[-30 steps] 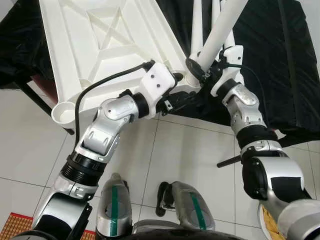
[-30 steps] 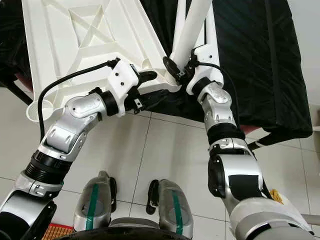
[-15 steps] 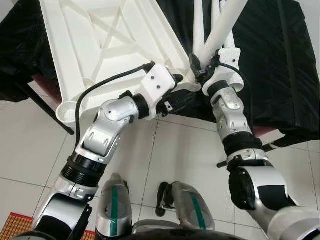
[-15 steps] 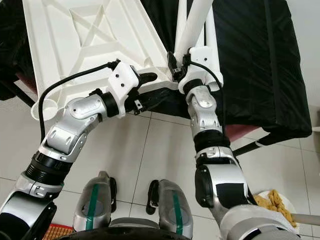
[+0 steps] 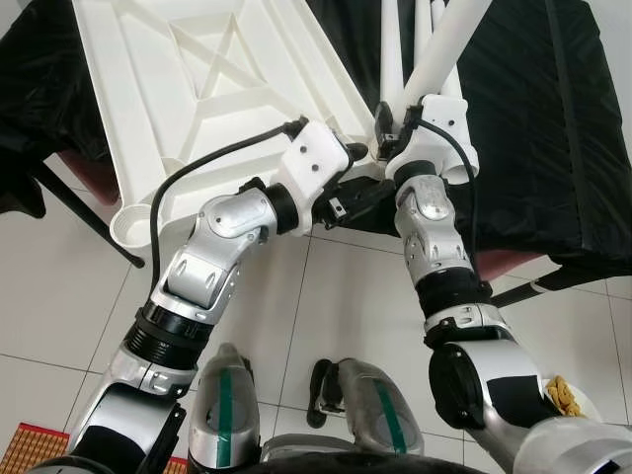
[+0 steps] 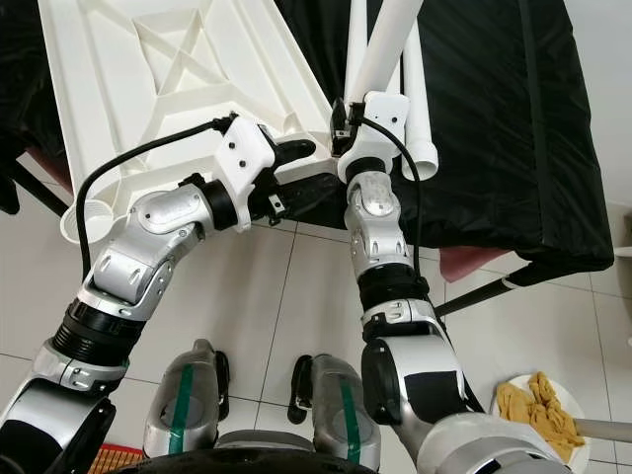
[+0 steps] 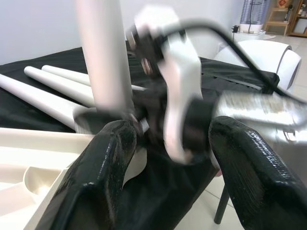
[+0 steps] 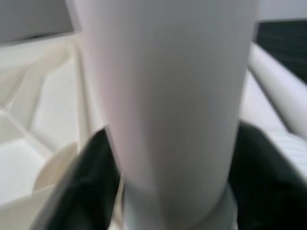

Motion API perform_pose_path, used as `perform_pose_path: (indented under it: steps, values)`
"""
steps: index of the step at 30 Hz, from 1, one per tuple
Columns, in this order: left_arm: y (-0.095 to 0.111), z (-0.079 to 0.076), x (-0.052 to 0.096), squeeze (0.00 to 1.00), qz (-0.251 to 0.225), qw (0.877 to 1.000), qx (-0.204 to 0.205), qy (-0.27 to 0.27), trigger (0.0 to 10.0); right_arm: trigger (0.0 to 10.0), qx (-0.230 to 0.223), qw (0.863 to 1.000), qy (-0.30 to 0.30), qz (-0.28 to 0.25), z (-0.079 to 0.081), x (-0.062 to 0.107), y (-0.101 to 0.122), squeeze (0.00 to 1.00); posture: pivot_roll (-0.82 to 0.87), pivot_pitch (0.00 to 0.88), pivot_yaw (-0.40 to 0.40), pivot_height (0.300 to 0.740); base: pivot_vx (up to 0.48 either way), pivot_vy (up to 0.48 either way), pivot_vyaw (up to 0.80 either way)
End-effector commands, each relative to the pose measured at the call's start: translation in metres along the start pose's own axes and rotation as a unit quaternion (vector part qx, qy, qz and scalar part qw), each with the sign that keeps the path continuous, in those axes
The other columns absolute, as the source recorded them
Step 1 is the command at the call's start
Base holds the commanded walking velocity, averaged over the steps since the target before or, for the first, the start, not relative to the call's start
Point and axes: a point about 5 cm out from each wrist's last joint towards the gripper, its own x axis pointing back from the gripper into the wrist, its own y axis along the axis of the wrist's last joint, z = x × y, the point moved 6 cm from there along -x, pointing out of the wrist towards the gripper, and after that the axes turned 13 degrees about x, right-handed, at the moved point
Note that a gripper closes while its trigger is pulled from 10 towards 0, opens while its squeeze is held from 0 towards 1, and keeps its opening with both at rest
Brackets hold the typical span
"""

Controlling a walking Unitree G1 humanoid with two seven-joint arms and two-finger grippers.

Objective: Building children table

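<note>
**A:** From the head camera, where is the table top?

**B:** The white table top (image 5: pixel 212 84) lies upside down, ribs up, on a surface draped in black cloth (image 5: pixel 533 128), with its near edge overhanging the tiled floor (image 5: pixel 336 296). The left gripper (image 5: pixel 354 153) sits at the table top's near right corner, one black finger over the rim. Just right of that corner the right gripper (image 6: pixel 339 120) grips a white table leg (image 6: pixel 387 44) near its lower end, the leg leaning up and away. More loose legs (image 6: pixel 415 109) lie on the cloth beyond the corner.

**A:** And the left wrist camera?

**B:** Its two black fingers (image 7: pixel 108 167) are spread wide, nothing between them touching; past them the held leg (image 7: pixel 103 57) stands at the table top's corner (image 7: pixel 29 158), with the right wrist blurred beside it.

**A:** The right wrist camera?

**B:** Soft focus, but its dark fingers (image 8: pixel 96 167) appear clamped on either side of the leg (image 8: pixel 168 105), with the table top (image 8: pixel 38 110) behind.
</note>
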Motion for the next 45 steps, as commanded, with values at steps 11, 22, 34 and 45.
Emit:
perform_pose_path:
  steps: [11,22,34,45]
  values:
    - [0.007,0.0,0.0,0.0,-0.01,1.0,0.005,0.006,10.0,10.0,0.001,0.996,0.088,-0.009,0.007,0.008,-0.002,1.0,0.04,0.02,-0.079,0.74,0.0,0.0,0.0]
    - [0.009,0.002,0.001,0.0,-0.01,1.0,0.006,0.008,10.0,10.0,0.04,0.983,0.173,-0.04,-0.022,-0.003,0.014,0.0,0.04,0.029,-0.072,0.74,0.0,0.0,0.0]
    - [0.012,0.003,0.0,0.0,-0.012,1.0,0.005,0.007,10.0,10.0,0.037,0.956,0.287,-0.042,-0.019,-0.009,0.021,0.0,0.04,0.029,-0.064,0.74,0.0,0.0,0.0]
    - [0.011,0.002,0.002,0.0,-0.01,1.0,0.005,0.009,10.0,10.0,0.031,0.951,0.307,-0.031,-0.033,-0.015,0.023,0.0,0.06,0.033,-0.067,0.74,0.0,0.0,0.0]
